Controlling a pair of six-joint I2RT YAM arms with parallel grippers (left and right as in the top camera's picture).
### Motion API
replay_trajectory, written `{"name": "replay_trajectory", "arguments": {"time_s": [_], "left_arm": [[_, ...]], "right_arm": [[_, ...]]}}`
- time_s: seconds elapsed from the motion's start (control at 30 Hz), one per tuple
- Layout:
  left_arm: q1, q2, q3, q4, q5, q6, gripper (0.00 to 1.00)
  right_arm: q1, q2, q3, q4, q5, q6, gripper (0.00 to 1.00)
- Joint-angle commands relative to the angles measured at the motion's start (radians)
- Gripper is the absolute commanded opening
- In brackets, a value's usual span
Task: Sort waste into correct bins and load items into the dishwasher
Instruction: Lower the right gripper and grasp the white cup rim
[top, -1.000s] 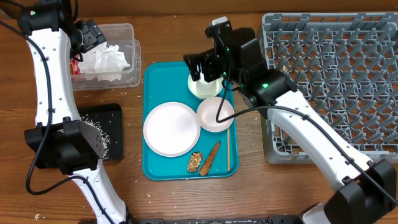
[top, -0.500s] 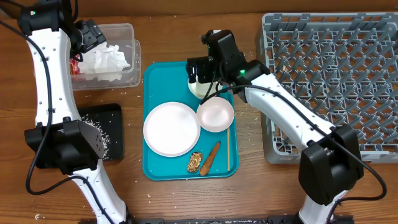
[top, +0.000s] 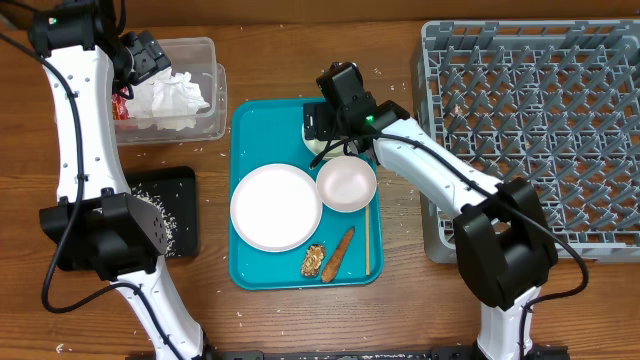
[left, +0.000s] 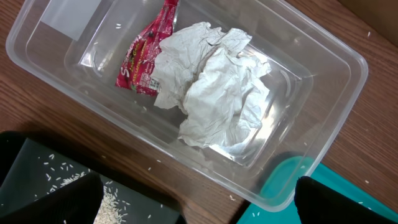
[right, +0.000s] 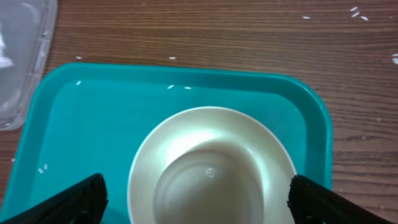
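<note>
A teal tray (top: 250, 130) holds a white plate (top: 275, 207), a white bowl (top: 346, 183), a cream bowl (top: 322, 148), a brown food stick (top: 340, 253), a crumbly scrap (top: 313, 261) and a chopstick (top: 367, 240). My right gripper (top: 325, 120) is open over the cream bowl. In the right wrist view its fingers (right: 208, 208) straddle the cream bowl (right: 211, 143) without touching it. My left gripper (top: 145, 55) is open and empty above the clear bin (top: 205, 60). In the left wrist view the left gripper (left: 199, 208) hangs over the bin's near rim (left: 336, 56).
The clear bin holds crumpled white paper (left: 217, 93) and a red wrapper (left: 143, 62). A black tray with rice grains (top: 175, 210) lies left of the teal tray. A grey dish rack (top: 530, 130) stands at the right. Rice grains are scattered on the wood.
My right arm has lowered over the cream bowl at the tray's far end. The left arm has not moved.
</note>
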Motion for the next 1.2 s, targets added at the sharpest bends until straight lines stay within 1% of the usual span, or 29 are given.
{"name": "replay_trajectory", "arguments": {"time_s": [0.0,0.2,0.37,0.57,0.63,0.77,1.17], "left_arm": [[-0.005,-0.028,-0.003,0.001,0.004,-0.013,1.00],[-0.005,-0.028,-0.003,0.001,0.004,-0.013,1.00],[-0.005,-0.028,-0.003,0.001,0.004,-0.013,1.00],[-0.005,-0.028,-0.003,0.001,0.004,-0.013,1.00],[-0.005,-0.028,-0.003,0.001,0.004,-0.013,1.00],[-0.005,-0.028,-0.003,0.001,0.004,-0.013,1.00],[-0.005,-0.028,-0.003,0.001,0.004,-0.013,1.00]], "right_arm": [[0.009,0.034,0.019,0.001,0.033,0.015,0.95],[0.014,0.044,0.019,-0.008,0.032,0.032,0.93],[0.030,0.044,0.018,-0.044,0.034,0.043,0.88],[0.031,0.045,0.016,-0.045,0.042,0.056,0.84],[0.031,0.045,0.009,-0.040,0.043,0.058,0.84],[0.031,0.045,0.003,-0.024,0.105,0.056,0.84],[0.032,0.085,0.002,0.017,0.120,0.058,0.83]]}}
